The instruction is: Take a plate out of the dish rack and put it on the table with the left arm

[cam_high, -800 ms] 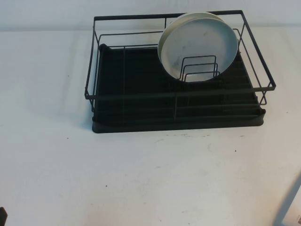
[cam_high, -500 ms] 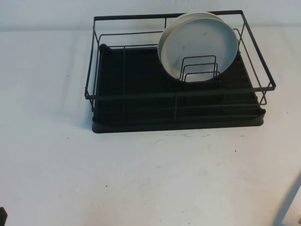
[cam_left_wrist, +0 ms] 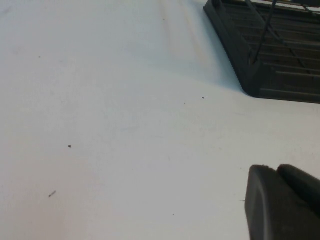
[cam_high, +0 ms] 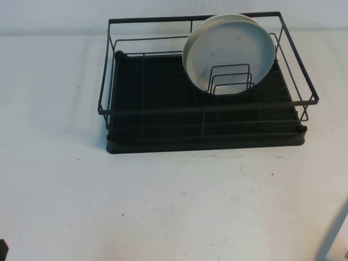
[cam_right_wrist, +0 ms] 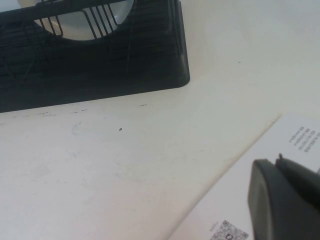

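The dish rack (cam_high: pixel 206 109) stands at the back of the table (cam_high: pixel 163 206). The plate (cam_high: pixel 231 51), pale grey-white with faint dark smudges, stands upright between the wire dividers at the rack's back right. The rim of a second plate (cam_high: pixel 215 20) shows just behind it. My left gripper (cam_left_wrist: pixel 276 169) is shut and empty, low over bare table near the front left, far from the rack's corner (cam_left_wrist: pixel 280 60); only a black tip (cam_high: pixel 2 250) shows in the high view. My right gripper (cam_right_wrist: pixel 278 161) is shut and empty at the front right, facing the rack (cam_right_wrist: pixel 100 65) and plate (cam_right_wrist: pixel 75 20).
A white printed sheet with a QR code (cam_right_wrist: pixel 235 200) lies under my right gripper at the table's front right edge (cam_high: pixel 343 239). The rack's left half holds only the black ribbed tray (cam_high: pixel 152 92). Bare white table stretches in front of the rack.
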{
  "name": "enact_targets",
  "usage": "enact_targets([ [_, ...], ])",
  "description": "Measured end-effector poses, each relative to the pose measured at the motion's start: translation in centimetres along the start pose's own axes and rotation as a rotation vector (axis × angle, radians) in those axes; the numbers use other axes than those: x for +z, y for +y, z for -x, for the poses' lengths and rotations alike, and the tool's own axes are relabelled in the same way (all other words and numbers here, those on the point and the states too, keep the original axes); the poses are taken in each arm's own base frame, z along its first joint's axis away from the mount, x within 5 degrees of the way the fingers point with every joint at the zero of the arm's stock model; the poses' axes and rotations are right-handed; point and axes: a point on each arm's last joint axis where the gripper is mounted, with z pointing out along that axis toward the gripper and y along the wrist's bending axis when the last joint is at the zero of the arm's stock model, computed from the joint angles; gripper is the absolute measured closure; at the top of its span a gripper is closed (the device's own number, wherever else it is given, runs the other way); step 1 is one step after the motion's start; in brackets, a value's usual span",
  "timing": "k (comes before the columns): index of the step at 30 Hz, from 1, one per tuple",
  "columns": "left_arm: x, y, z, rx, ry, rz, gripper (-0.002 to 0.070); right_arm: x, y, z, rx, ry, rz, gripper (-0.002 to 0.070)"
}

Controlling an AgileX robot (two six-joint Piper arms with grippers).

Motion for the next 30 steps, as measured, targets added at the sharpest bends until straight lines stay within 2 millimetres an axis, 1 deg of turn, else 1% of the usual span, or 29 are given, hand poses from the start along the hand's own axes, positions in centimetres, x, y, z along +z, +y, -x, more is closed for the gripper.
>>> enact_targets([
  [15,0.0,0.0,0.1,0.001,-0.006,0.001,0.0678,0.0,0.0,0.0,0.0,0.0,0.0,0.0696],
  [17,0.0,-0.1,0.2,-0.082,-0.026,-0.017,0.0678,0.0,0.0,0.0,0.0,0.0,0.0,0.0696],
  [18,0.0,-0.3,0.3,-0.168,-0.043,-0.036,0.0678,0.0,0.0,0.0,0.0,0.0,0.0,0.0696],
  [21,-0.1,-0.7,1.1,-0.523,-0.111,-0.109,0.0678,0.0,0.0,0.0,0.0,0.0,0.0,0.0696],
  [22,-0.1,-0.7,1.4,-0.613,-0.131,-0.128,0.0678,0.0,0.0,0.0,0.0,0.0,0.0,0.0696],
  [25,-0.2,-0.7,1.7,-0.72,-0.166,-0.15,0.0678,0.0,0.0,0.0,0.0,0.0,0.0,0.0696],
  [30,-0.2,-0.7,1.9,-0.78,-0.173,-0.161,0.0678,0.0,0.0,0.0,0.0,0.0,0.0,0.0696],
])
